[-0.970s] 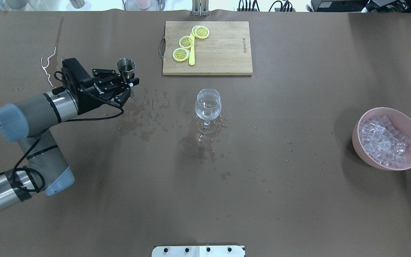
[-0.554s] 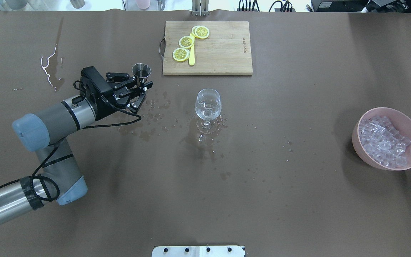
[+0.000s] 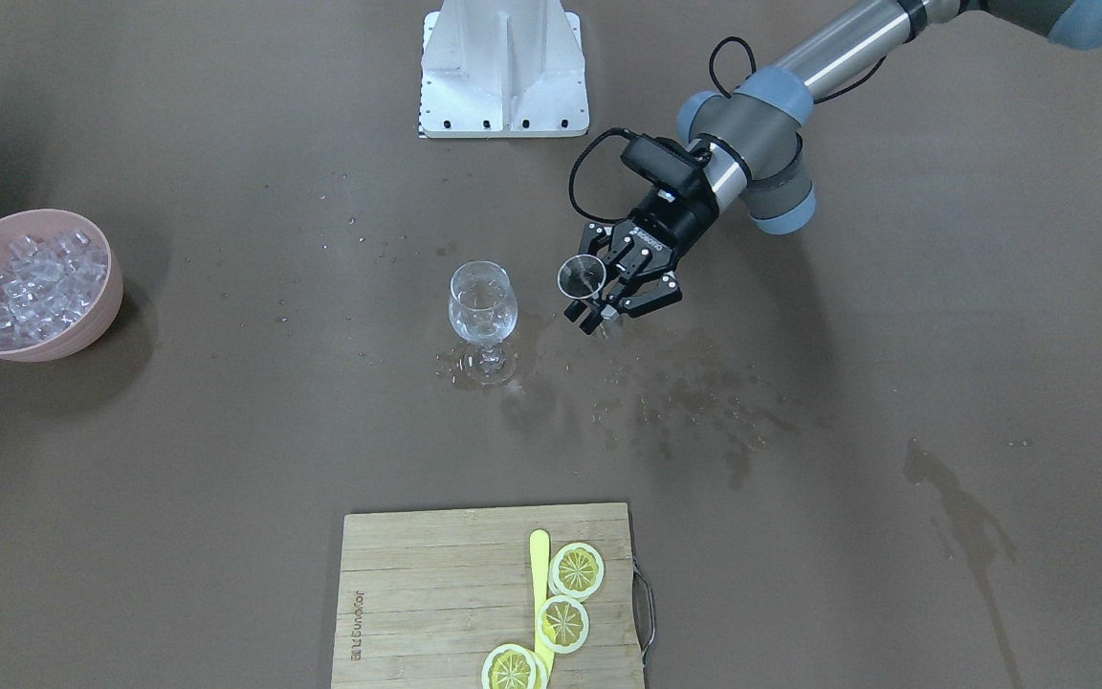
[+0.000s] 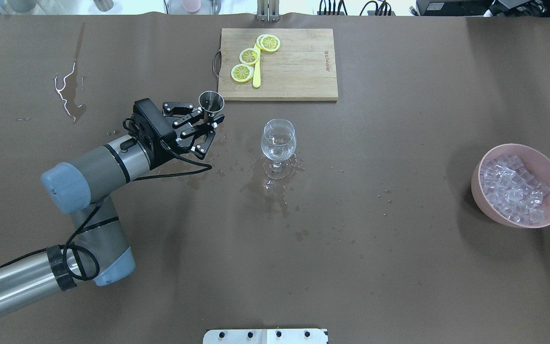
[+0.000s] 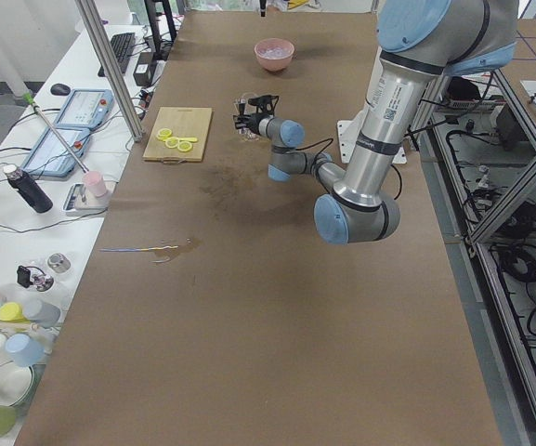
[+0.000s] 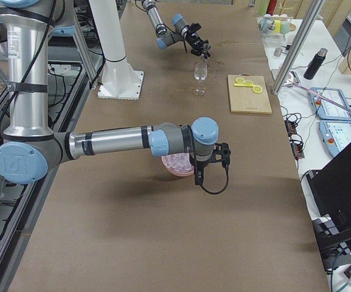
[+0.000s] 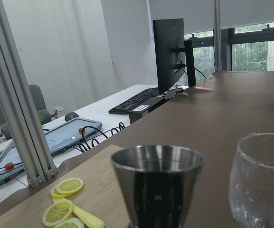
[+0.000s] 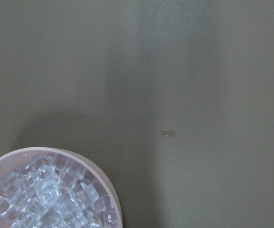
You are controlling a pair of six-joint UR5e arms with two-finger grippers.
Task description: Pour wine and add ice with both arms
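Note:
My left gripper (image 4: 209, 118) is shut on a small steel measuring cup (image 4: 211, 102) and holds it upright above the table, left of the wine glass (image 4: 278, 138). The front-facing view shows the same gripper (image 3: 587, 311), cup (image 3: 581, 276) and glass (image 3: 482, 304), a short gap between cup and glass. In the left wrist view the cup (image 7: 156, 185) is close and the glass (image 7: 260, 180) stands right of it. I cannot make out wine in either. Ice cubes (image 4: 511, 188) fill a pink bowl (image 4: 482, 200) at the right. My right gripper (image 6: 221, 159) hovers by the bowl; it is open.
A wooden cutting board (image 4: 299, 67) with lemon slices (image 4: 249, 56) and a yellow knife lies behind the glass. Wet spots (image 4: 194, 177) cover the brown table around and left of the glass. The white pedestal (image 3: 503, 67) stands at the robot's side.
My left arm has carried the steel cup to the right, toward the wine glass, still held upright. The glass and the bowl have not moved.

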